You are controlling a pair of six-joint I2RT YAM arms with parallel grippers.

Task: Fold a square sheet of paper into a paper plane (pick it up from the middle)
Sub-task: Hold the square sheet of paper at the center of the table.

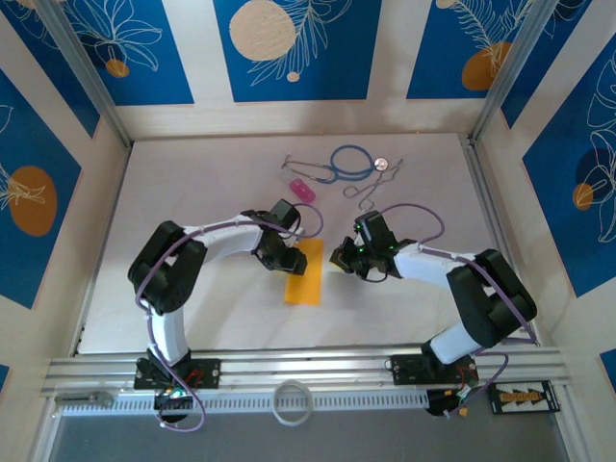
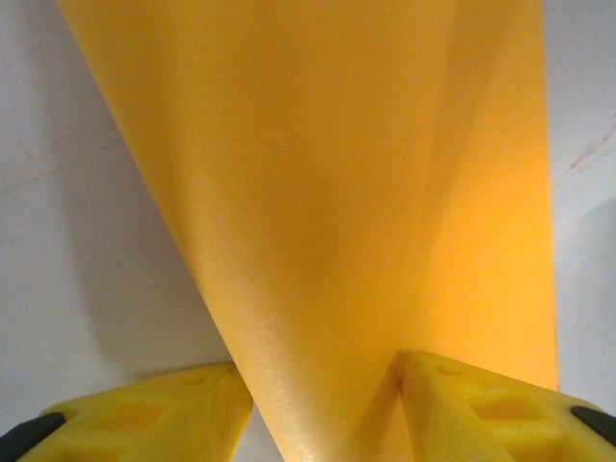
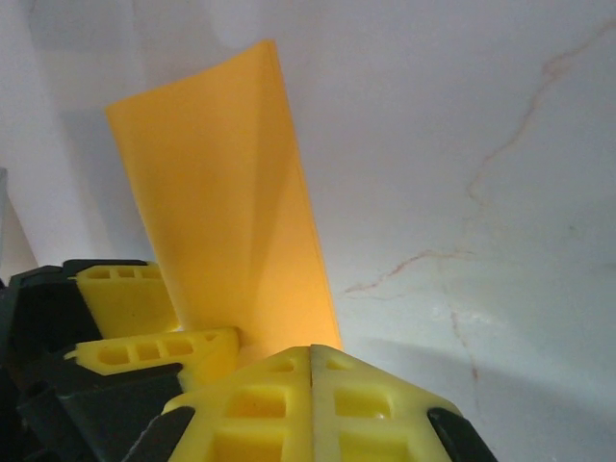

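- Top external: the square sheet of paper (image 1: 303,274) lies mid-table as a narrow orange-yellow strip, its long side running away from the bases. Its far left corner is covered by the left gripper (image 1: 281,254). The right gripper (image 1: 340,258) sits just beside the strip's right edge, and contact is too small to judge. A pink block (image 1: 303,190), a blue loop of tubing (image 1: 352,161) and thin metal tools (image 1: 371,185) lie well apart near the far edge
- Left wrist: 2 yellow fingers (image 2: 144,419) stand about half apart, cut off by the bottom edge. The paper rises between them in a bent V and meets both inner edges; I cannot tell whether they squeeze it
- Right wrist: the 2 fingers (image 3: 269,399) are pressed together with nothing in the seam. The paper's near corner ends at their tips, where the meeting is hidden
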